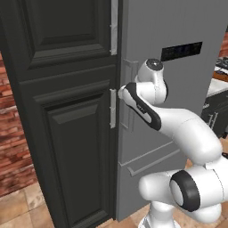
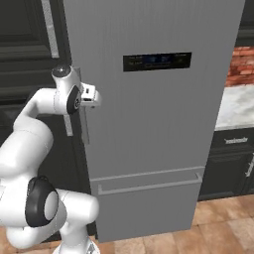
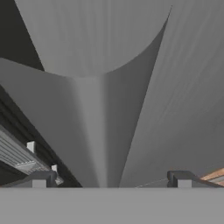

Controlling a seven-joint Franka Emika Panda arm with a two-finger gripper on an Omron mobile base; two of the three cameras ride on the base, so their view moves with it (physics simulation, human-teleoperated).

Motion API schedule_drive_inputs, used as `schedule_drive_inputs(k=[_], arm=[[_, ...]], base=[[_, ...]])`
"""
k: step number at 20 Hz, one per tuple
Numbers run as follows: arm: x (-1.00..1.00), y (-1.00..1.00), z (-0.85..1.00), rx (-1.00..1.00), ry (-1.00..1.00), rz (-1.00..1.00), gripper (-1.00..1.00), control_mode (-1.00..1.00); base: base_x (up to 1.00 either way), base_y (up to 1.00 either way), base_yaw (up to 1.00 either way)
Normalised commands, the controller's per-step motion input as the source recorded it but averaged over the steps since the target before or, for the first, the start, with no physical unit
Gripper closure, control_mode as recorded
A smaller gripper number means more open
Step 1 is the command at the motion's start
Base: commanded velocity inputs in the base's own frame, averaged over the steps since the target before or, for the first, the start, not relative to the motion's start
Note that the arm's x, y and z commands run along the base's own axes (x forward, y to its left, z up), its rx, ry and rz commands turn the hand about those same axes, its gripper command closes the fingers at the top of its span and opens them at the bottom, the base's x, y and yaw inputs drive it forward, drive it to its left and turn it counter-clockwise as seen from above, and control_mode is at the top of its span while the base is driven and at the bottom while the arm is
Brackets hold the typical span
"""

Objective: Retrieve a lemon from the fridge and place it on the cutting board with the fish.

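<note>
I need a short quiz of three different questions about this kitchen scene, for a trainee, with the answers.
1. True or false: the fridge door is shut.
2. Which thing is the end effector at? A) the fridge's vertical handle B) the drawer handle low on the fridge C) a black cabinet
3. Fill in: the end effector's jaws are ____.

Key: 1 true; 2 A; 3 open, with the handle rising between the two fingertips in the hand view.
</note>
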Motion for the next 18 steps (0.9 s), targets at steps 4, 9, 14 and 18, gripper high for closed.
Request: schedule_drive_inputs(k=[4, 9, 14, 18], arm=[[0.28, 0.01, 0.00, 0.00, -0.09, 0.01, -1.00, -1.00], [0.23, 0.00, 0.00, 0.00, -0.08, 0.02, -1.00, -1.00], [0.25, 0.00, 0.00, 0.00, -0.10, 0.06, -1.00, -1.00], [0.33, 0.00, 0.00, 0.00, -0.06, 0.09, -1.00, -1.00]], base=[[0.00, 0.00, 0.00], [0.00, 0.00, 0.00], [0.00, 0.00, 0.00], [0.00, 0.00, 0.00]])
